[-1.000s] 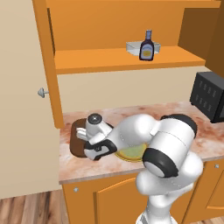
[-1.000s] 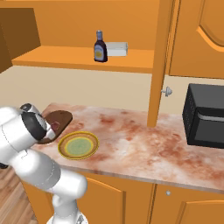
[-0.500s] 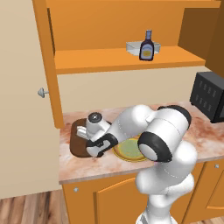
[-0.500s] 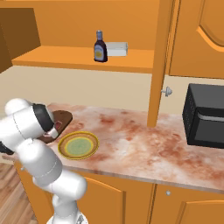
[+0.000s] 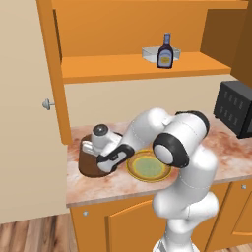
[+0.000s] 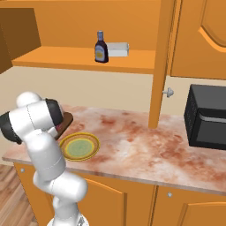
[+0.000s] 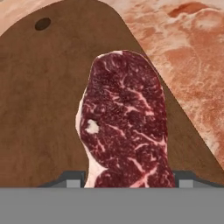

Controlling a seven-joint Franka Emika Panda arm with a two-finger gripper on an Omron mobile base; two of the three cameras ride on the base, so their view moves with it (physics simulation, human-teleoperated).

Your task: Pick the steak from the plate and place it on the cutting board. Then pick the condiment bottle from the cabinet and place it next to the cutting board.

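Note:
The steak (image 7: 124, 118), dark red with white marbling, sits between my gripper's (image 7: 130, 180) two finger tips, which are shut on its sides. It hangs low over the dark brown cutting board (image 7: 43, 109). In the left base view my gripper (image 5: 101, 155) is down over the cutting board (image 5: 91, 166) at the counter's left end. The plate (image 5: 147, 166) lies bare just right of the board. The condiment bottle (image 5: 165, 51) stands on the cabinet shelf (image 5: 113, 66). From the right base view my arm hides most of the cutting board (image 6: 67, 120), with the plate (image 6: 79, 147) beside it and the condiment bottle (image 6: 101, 47) above.
A clear tray (image 5: 150, 52) sits behind the bottle on the shelf. The orange cabinet door (image 5: 24, 108) stands open at the left, knob (image 5: 47, 104) facing out. A black microwave (image 6: 207, 117) occupies the counter's right end. Marbled counter (image 6: 141, 141) stretches between plate and microwave.
My elbow and forearm have swung in towards the wall and the plate. The hand has stayed low over the cutting board with the steak in it.

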